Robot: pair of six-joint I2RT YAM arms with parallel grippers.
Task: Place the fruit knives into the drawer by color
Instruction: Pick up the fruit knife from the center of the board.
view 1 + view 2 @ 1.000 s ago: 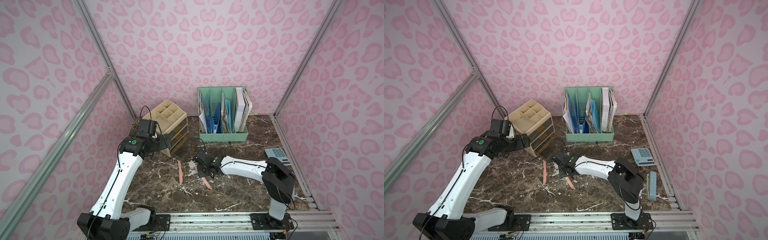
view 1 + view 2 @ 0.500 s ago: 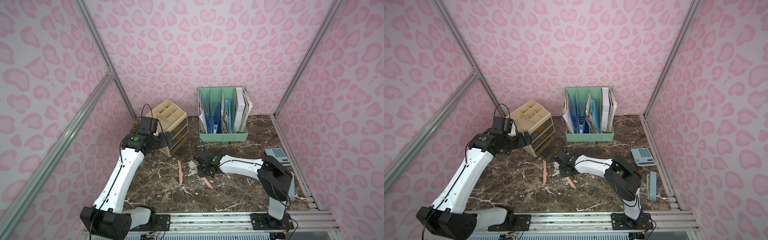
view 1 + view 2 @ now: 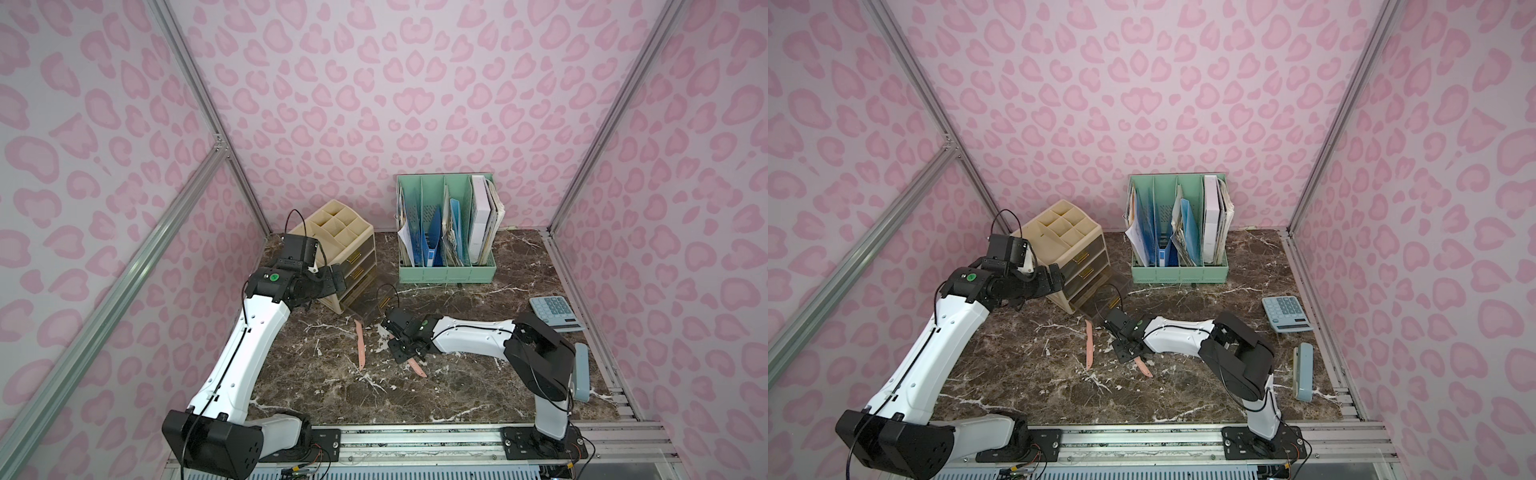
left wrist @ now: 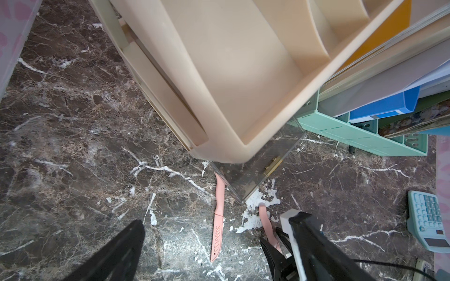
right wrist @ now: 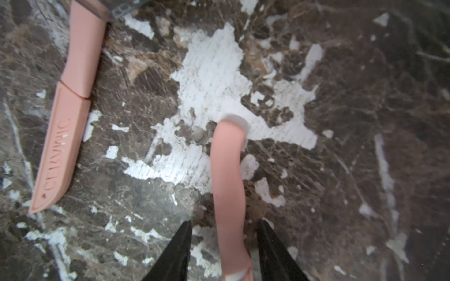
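Right pincer [image 5: 225, 222] is low over the marble tabletop [image 5: 365, 146], part open, one finger either side of a salmon pink fruit knife [image 5: 227, 175]. There's a visible gap on both sides, so I'm straddling it, no grip. That knife lies flat on the tabletop, its rounded end pointing out ahead of my fingertips. The second pink fruit knife [image 5: 65, 121], sheath marked CERAMIC, lies just beside the right pincer on the side toward my left arm, apart from the first knife. Its handle end sits at the corner of the clear bottom drawer [image 3: 365, 301], which is pulled out of the cream drawer organiser [image 3: 332, 232]. Left pincer [image 3: 334, 277] is wide open and holding nothing. It is raised next to the organiser's front, level with its drawers and well above both knives. Out ahead of the right pincer stands a mint file rack [image 3: 446, 272]. Back along my right arm, near its elbow, are a calculator [image 3: 555, 318] and a pale blue stapler [image 3: 582, 374].
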